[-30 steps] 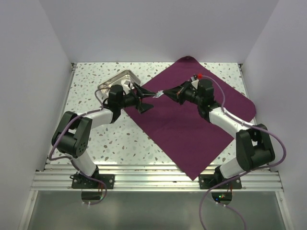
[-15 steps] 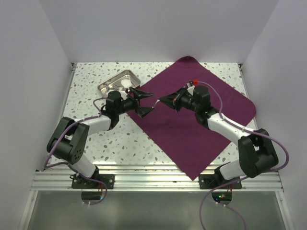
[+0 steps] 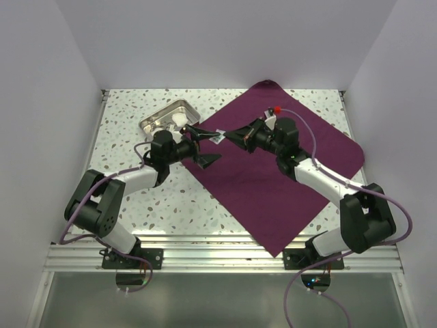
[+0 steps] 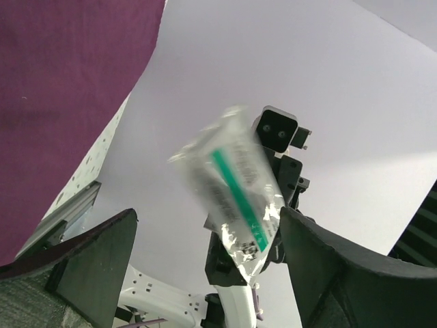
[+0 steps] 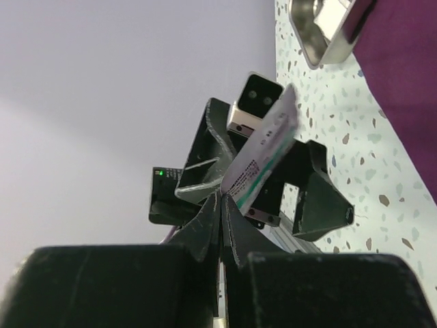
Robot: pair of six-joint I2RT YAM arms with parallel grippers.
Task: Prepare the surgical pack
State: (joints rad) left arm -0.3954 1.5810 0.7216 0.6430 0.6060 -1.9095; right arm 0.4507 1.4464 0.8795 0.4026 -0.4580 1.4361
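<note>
Top external view counts two arms, one large plum-purple cloth (image 3: pixel 273 184), one steel tray (image 3: pixel 158 119) and one small packet (image 3: pixel 217 138) on a speckled table (image 3: pixel 150 198). The cloth lies spread as a diamond over the middle and right of the table, one corner reaching the near edge and another bunched against the far wall. The tray sits at the far left, near the cloth's left edge, with at least one white item (image 3: pixel 179 118) inside it; what else it holds cannot be made out. Both arms reach inward and meet above the cloth's left edge. The right gripper (image 3: pixel 229 135) has its jaws pinched together on one end of the packet, holding it in the air toward the other arm. The left gripper (image 3: pixel 203 145) stands spread wide, its two fingers on either side of the packet's free end. From the left wrist camera, the left gripper (image 4: pixel 208 213) grips nothing: the two dark fingers (image 4: pixel 89 260) frame the clear packet (image 4: pixel 229 184), which has one green stripe and some printing, somewhat blurred, and which touches neither finger. From the right wrist camera, the right gripper (image 5: pixel 220 198) is closed tight on the packet's (image 5: pixel 263 154) lower end, the packet tilting up toward the open left gripper behind it, and one corner of the tray (image 5: pixel 328 34) shows at the top beside the cloth (image 5: pixel 410 89).
</note>
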